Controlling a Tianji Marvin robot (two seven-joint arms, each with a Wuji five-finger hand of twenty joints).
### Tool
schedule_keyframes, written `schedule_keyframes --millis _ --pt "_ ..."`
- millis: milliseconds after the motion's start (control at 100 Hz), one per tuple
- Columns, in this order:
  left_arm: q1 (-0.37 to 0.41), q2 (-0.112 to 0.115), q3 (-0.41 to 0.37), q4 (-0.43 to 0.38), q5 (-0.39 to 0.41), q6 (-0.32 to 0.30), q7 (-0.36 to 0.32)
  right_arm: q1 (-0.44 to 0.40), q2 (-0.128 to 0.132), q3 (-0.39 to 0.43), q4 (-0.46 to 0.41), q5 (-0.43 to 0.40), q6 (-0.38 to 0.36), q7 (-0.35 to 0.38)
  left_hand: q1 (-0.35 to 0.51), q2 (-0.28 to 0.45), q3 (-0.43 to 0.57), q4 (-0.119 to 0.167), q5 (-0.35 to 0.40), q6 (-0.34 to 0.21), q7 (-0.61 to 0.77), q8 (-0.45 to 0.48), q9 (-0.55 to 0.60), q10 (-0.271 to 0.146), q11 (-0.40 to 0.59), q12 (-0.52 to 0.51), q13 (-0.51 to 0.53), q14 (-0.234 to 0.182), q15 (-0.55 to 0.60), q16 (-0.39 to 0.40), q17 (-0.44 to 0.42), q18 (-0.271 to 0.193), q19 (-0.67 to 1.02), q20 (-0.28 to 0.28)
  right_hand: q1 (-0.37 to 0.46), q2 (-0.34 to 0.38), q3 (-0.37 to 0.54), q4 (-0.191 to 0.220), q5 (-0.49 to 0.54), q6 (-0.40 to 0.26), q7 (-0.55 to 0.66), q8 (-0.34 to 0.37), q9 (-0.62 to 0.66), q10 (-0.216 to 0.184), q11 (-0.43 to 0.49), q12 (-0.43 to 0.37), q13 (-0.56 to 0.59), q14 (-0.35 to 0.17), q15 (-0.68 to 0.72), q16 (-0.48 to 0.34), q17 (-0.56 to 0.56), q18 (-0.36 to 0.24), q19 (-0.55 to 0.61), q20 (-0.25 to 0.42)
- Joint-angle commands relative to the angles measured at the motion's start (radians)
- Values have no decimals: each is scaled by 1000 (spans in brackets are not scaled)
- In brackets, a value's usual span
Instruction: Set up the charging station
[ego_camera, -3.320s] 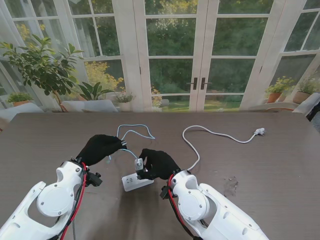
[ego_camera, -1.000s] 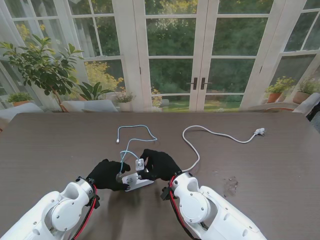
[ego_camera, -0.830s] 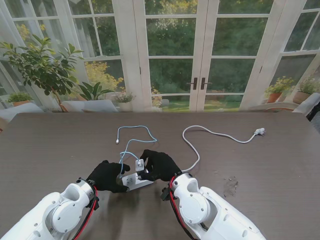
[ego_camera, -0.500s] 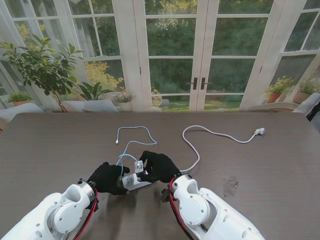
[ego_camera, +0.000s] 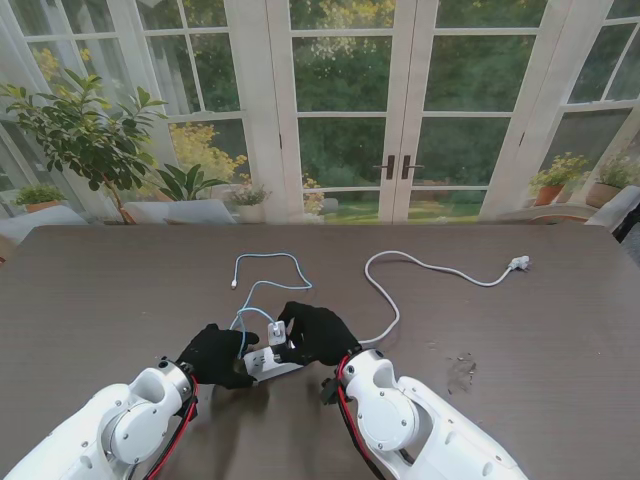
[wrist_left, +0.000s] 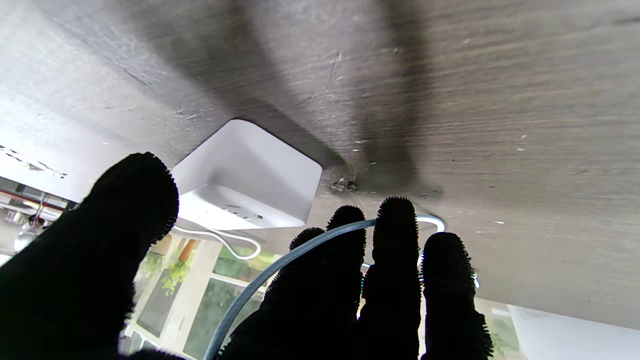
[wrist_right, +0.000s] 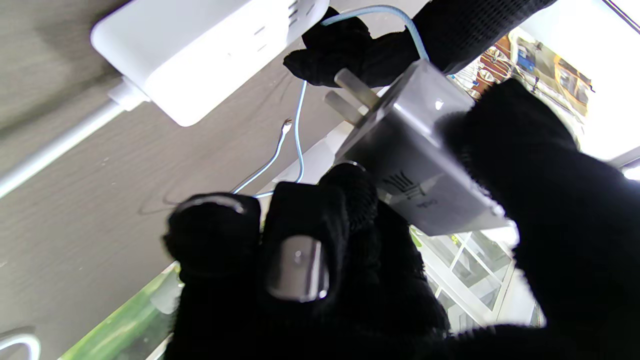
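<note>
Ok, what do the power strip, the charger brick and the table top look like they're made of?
Power strip: probably moulded plastic, white and matte, with rounded corners and no seams showing.
Charger brick in the right robot hand: looks like glossy light plastic, since a highlight glints on it; its two flat prongs seem to be dull metal.
Table top: dark grey-brown wood or wood-look laminate, with fine grain lines and scratches.

The table (ego_camera: 120, 290) is dark brown with a fine wood grain. The power strip (ego_camera: 268, 366), its cord (ego_camera: 420, 265) and the charger (wrist_right: 420, 160) are white. The thin cable (ego_camera: 265, 285) is light blue. Both hands, left (ego_camera: 215, 355) and right (ego_camera: 320, 333), wear black gloves.
</note>
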Motion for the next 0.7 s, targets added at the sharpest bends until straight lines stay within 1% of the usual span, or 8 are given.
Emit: schedule_keyframes --millis 0,160,220,290,330,360,480,690 --pt "-10 -5 8 12 -6 2 -11 -5 -6 0 -1 3 -1 13 8 7 8 -15 11 -2 33 28 -7 -17 21 14 -2 -24 23 10 -6 -28 38 16 111 140 194 34 106 -178 361 65 41 -18 27 11 28 -22 35 -550 24 -30 35 15" --pt "-25 -8 23 27 -10 10 3 -4 -7 1 3 7 -3 12 30 28 27 -8 11 -40 171 132 12 -30 53 40 24 -28 42 15 13 -27 64 19 112 140 194 34 105 -177 361 65 40 -17 27 11 28 -21 35 -550 24 -30 36 15" --pt "-29 -9 27 33 -14 12 11 -4 -7 1 5 7 -4 12 43 39 38 -3 -9 -61 285 194 23 -41 77 62 38 -33 60 24 23 -27 80 24 111 141 193 34 105 -177 361 65 41 -17 28 12 28 -21 36 -550 24 -29 36 15" --pt "-31 -10 30 37 -13 13 17 -3 -7 0 7 8 -5 12 51 46 45 0 -28 -73 389 234 29 -42 87 73 49 -33 70 29 29 -26 87 24 111 141 193 34 105 -177 361 65 41 -17 28 11 28 -20 36 -550 24 -29 36 15" --pt "-30 -10 30 37 -10 12 19 -2 -7 0 9 8 -5 12 57 54 51 2 -36 -79 432 244 33 -43 93 77 52 -34 74 31 32 -26 91 24 111 141 193 34 105 -177 361 65 41 -17 28 11 28 -21 36 -550 25 -29 36 16" --pt "-30 -9 30 36 -8 12 19 -2 -7 -1 10 8 -6 12 62 55 55 3 -37 -80 444 246 34 -35 95 79 55 -32 76 32 34 -26 92 24 111 142 194 34 105 -177 361 65 41 -18 27 11 28 -20 36 -550 24 -28 36 16" --pt "-27 -9 28 30 -6 14 18 0 -9 -4 17 10 -10 10 77 53 76 7 -30 -100 529 256 51 -46 112 94 70 -34 93 41 41 -23 104 26 111 140 193 34 106 -177 361 65 41 -16 28 11 28 -18 36 -550 24 -28 36 15" --pt "-23 -7 25 22 1 2 13 8 -13 -14 34 13 -24 7 97 43 104 11 3 -121 561 253 80 -58 122 103 93 -38 102 45 53 -19 108 25 109 136 195 34 110 -180 360 63 42 -17 27 9 27 -12 34 -551 22 -20 32 14"
